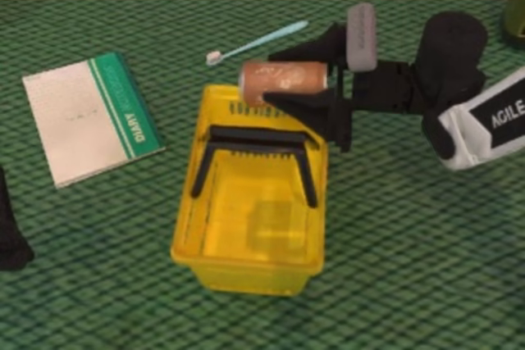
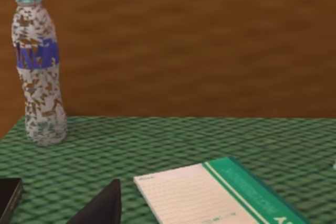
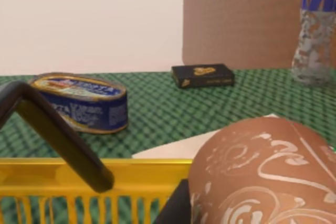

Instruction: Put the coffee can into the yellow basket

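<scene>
Done: right gripper (image 1: 305,78) is clamped on the coffee can (image 1: 283,79), raised over far rim of yellow basket (image 1: 246,272) | Left: release inside | left gripper (image 1: 10,239) parked at left edge, fingers cannot be told

The basket (image 1: 250,272) sits mid-worktop (image 1: 410,268), with the notebook (image 1: 86,116) to its left and the toothbrush (image 1: 256,43) behind it. The right pincer (image 1: 308,75) holds the coffee can (image 1: 283,79) on its side over the basket's far rim.

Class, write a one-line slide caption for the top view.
Right gripper holds the coffee can sideways over the far rim of the yellow basket.
</scene>
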